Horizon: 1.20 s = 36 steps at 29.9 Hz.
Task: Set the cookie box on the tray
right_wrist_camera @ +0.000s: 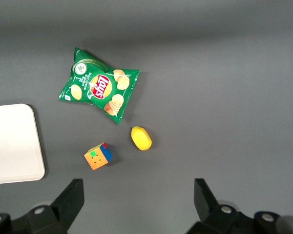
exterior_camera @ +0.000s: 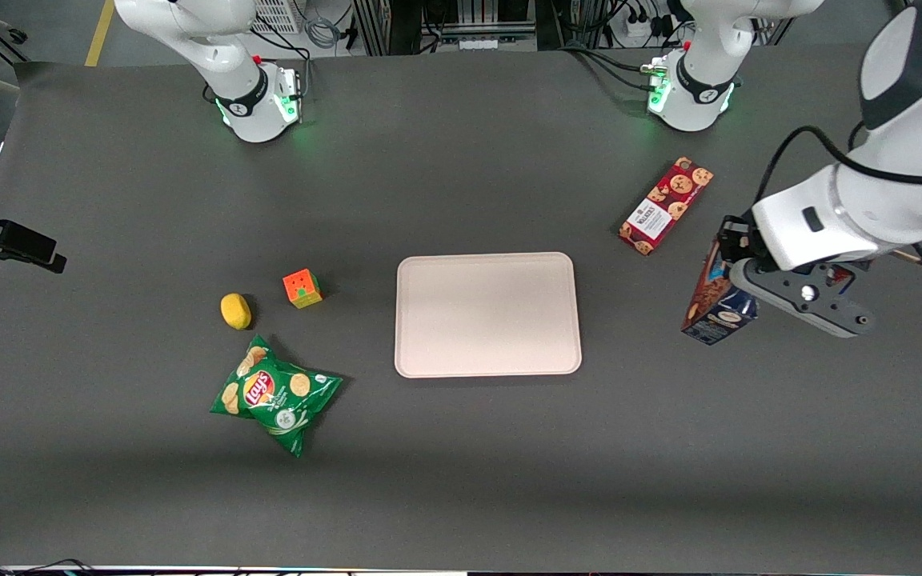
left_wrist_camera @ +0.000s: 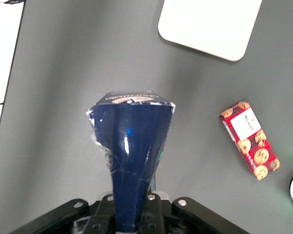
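The cookie box [exterior_camera: 711,308], a long navy carton with brownish cookie print, stands on end in my left gripper [exterior_camera: 737,276], which is shut on its upper part. In the left wrist view the cookie box [left_wrist_camera: 132,146] runs straight out from between the fingers [left_wrist_camera: 151,207]. Whether its lower end touches the table I cannot tell. The pale cream-pink tray [exterior_camera: 487,314] lies flat at mid-table with nothing on it, and the held box is off to its side, toward the working arm's end. A corner of the tray [left_wrist_camera: 210,24] also shows from the wrist.
A red cookie box with a white label [exterior_camera: 667,205] lies flat, farther from the front camera than the held carton. Toward the parked arm's end lie a green chips bag [exterior_camera: 275,394], a yellow lemon [exterior_camera: 236,310] and a colour cube [exterior_camera: 302,288].
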Available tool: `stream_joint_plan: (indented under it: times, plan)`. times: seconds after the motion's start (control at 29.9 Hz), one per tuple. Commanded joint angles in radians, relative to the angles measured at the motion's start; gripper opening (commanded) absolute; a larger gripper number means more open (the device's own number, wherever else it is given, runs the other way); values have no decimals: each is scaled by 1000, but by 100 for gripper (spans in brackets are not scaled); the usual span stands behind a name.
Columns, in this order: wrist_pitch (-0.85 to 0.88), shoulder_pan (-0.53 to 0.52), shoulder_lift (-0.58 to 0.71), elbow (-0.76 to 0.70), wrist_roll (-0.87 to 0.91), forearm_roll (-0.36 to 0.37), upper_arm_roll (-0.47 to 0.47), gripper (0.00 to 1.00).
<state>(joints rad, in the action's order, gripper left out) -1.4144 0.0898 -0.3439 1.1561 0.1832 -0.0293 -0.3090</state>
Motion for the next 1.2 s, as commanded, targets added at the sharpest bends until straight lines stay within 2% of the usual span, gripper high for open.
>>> stream_joint_plan:
  times: [0.0,0.13,0.4,0.7,1.0,1.17]
  plan:
    - [-9,2,14,53,309,3,-96,1]
    - [-46,2,13,88,438,3,-148,1]
    - [-155,2,19,198,554,20,-236,1]
    - [-406,4,52,445,555,103,-265,0]
    - [-648,4,37,622,555,112,-266,0]
    - [-814,2,29,737,567,176,-266,0]
